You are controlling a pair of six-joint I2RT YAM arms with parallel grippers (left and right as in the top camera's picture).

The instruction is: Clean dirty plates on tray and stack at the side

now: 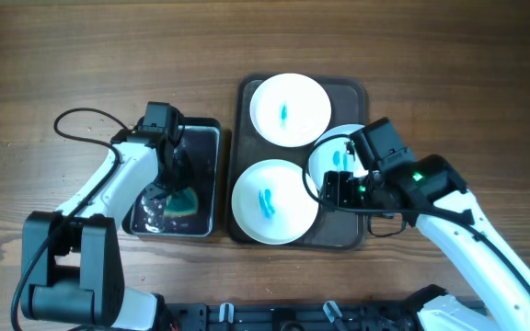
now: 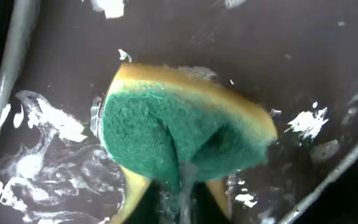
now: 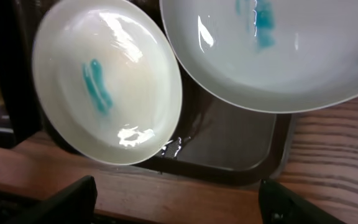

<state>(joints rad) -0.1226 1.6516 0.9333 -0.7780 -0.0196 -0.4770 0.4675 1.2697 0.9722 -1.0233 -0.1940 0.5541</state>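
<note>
Three white plates with blue-teal smears lie on the brown tray [image 1: 352, 92]: one at the back [image 1: 290, 108], one at the front left [image 1: 274, 200] and one at the right [image 1: 331, 152], partly under my right arm. My right gripper [image 1: 337, 190] hovers over the tray's front right part. In its wrist view the gripper [image 3: 179, 205] is open and holds nothing, with the front-left plate [image 3: 107, 81] and the right plate [image 3: 278, 56] ahead of it. My left gripper [image 1: 175, 184] is down in the small black tray, shut on the green-and-yellow sponge [image 2: 179, 124], which folds at the pinch [image 2: 182, 199].
The small black tray [image 1: 205, 138] stands just left of the brown tray. Its floor [image 2: 55, 155] is wet with white foam. Bare wooden table [image 1: 449, 83] lies to the right of the brown tray and behind both trays. The brown tray's near rim [image 3: 229, 171] sits close to the right fingertips.
</note>
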